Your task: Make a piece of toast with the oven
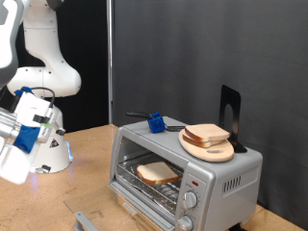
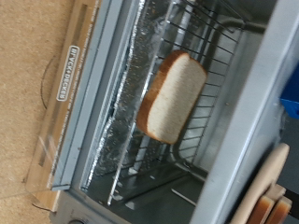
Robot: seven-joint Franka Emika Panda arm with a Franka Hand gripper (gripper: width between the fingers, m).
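The silver-grey toaster oven (image 1: 192, 173) stands on the wooden table at the exterior view's right, its glass door (image 1: 101, 217) folded down open. One slice of pale bread with a tan crust (image 1: 157, 173) lies on the wire rack inside. It also shows in the wrist view (image 2: 173, 93), flat on the rack (image 2: 210, 56) behind the open door (image 2: 56, 140). My gripper (image 1: 13, 159) is at the exterior view's left edge, well away from the oven and above the table. No fingers show in the wrist view, and nothing shows between them.
A round wooden board (image 1: 214, 151) with more bread slices (image 1: 206, 134) sits on the oven's top, next to a blue object (image 1: 156, 122) and a black stand (image 1: 229, 115). The board's edge (image 2: 266, 182) shows in the wrist view. A white robot base (image 1: 53, 154) stands behind the gripper.
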